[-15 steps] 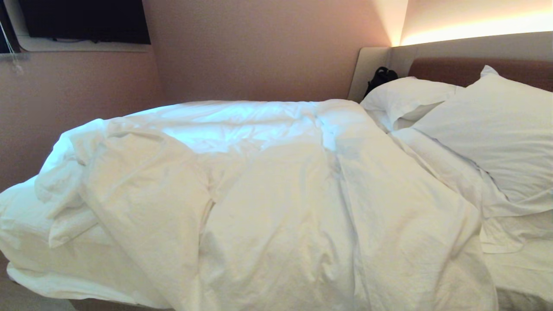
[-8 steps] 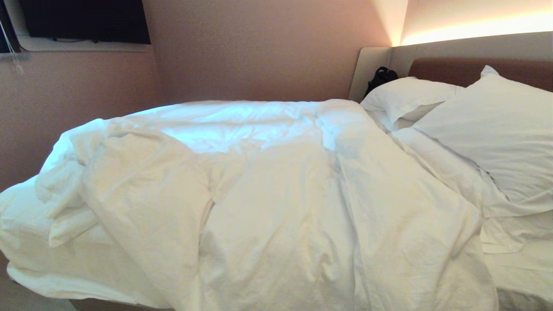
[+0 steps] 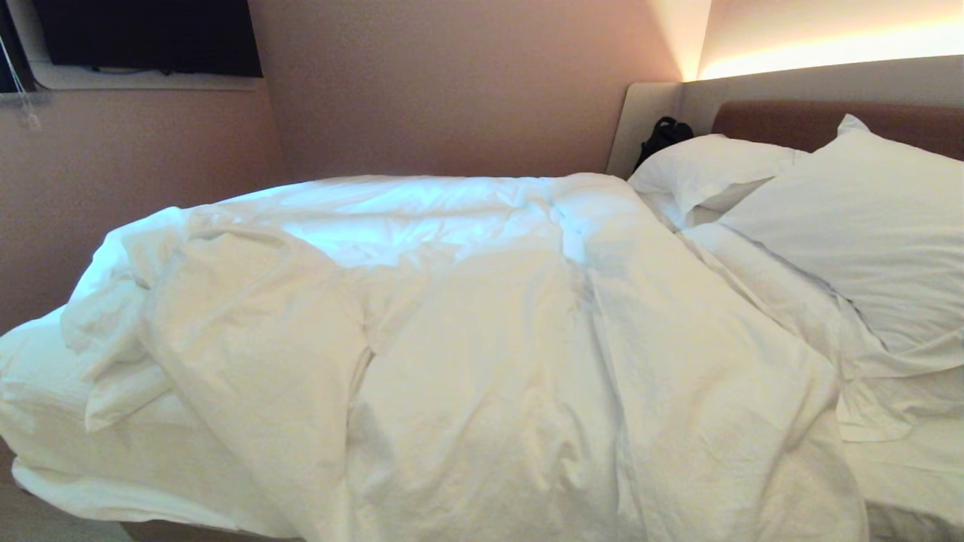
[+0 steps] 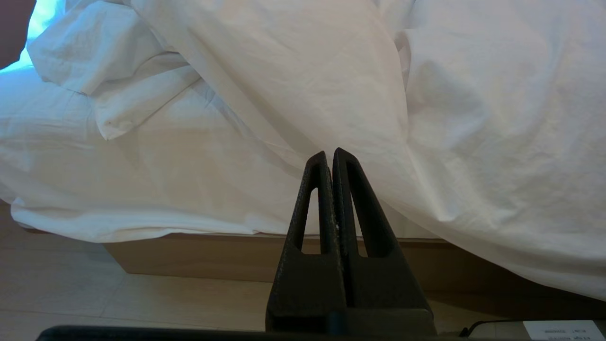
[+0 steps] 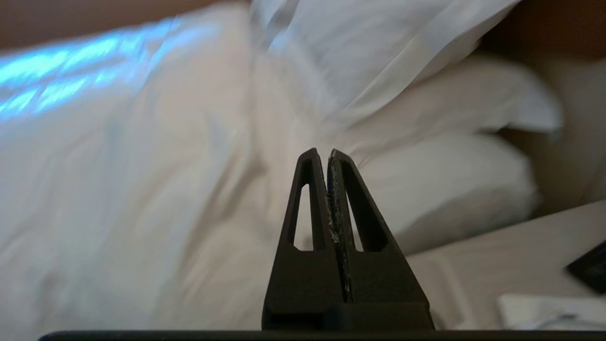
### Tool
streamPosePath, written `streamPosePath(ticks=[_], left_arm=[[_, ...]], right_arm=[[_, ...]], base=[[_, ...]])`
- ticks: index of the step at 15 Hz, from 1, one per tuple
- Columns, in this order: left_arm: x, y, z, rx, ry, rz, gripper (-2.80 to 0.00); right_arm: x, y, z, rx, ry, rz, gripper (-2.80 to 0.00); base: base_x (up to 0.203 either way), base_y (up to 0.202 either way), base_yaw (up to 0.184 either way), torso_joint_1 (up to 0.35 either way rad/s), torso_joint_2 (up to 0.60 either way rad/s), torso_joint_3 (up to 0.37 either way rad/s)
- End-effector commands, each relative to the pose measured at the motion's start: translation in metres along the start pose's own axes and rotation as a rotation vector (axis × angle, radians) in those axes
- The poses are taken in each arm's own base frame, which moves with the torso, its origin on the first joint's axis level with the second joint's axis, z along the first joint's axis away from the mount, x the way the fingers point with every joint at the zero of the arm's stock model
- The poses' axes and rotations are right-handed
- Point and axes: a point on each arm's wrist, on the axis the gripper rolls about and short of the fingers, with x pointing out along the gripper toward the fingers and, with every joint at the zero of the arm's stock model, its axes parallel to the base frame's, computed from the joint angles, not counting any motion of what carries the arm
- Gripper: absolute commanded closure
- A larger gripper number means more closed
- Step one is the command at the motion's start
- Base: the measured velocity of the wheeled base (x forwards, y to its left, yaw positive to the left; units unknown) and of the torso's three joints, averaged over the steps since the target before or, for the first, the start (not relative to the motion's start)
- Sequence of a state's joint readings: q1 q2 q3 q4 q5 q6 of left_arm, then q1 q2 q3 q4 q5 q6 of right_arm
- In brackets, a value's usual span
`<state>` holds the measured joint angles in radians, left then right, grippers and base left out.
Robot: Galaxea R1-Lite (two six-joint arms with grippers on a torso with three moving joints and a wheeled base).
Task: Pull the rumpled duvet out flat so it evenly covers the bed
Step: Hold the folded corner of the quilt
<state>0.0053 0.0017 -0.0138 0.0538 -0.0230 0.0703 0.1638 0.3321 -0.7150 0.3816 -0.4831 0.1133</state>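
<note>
Duvet (image 3: 482, 354) lies bunched across the frame's centre and lower left on the bed (image 4: 199, 258), awaiting spreading; left gripper (image 4: 330, 154) and right gripper (image 5: 327, 154) both pressed closed, empty

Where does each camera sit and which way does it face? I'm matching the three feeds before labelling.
Head: high beside the bed, looking down across the duvet toward the pillows; no arm shows.
Left wrist: low behind the shut left gripper, facing the duvet overhang, wooden base and floor.
Right wrist: behind the shut right gripper, facing the pillows.
Shared: all see the duvet; head and right wrist share the pillows.
</note>
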Motion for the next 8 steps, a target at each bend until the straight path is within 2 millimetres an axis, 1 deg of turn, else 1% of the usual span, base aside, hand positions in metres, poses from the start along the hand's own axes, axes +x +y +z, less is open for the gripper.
streamPosePath(ticks=[1,3,8], left_arm=[[0.0001,0.0,0.0,0.0,0.001,0.001,0.0],[0.0,0.0,0.0,0.0,0.0,0.001,0.0],[0.0001,0.0,0.0,0.0,0.001,0.001,0.0]], right_arm=[[-0.0081,-0.0051,0.0123,0.01,-0.193,-0.086,0.0],[-0.0083,-0.0067,0.0138,0.008,-0.231,-0.17,0.0],[-0.0108,-0.0049,0.0134,-0.015,-0.234,-0.287,0.0]], base=[[0.0,0.0,0.0,0.0,0.0,0.0],[0.0,0.0,0.0,0.0,0.0,0.0],[0.0,0.0,0.0,0.0,0.0,0.0]])
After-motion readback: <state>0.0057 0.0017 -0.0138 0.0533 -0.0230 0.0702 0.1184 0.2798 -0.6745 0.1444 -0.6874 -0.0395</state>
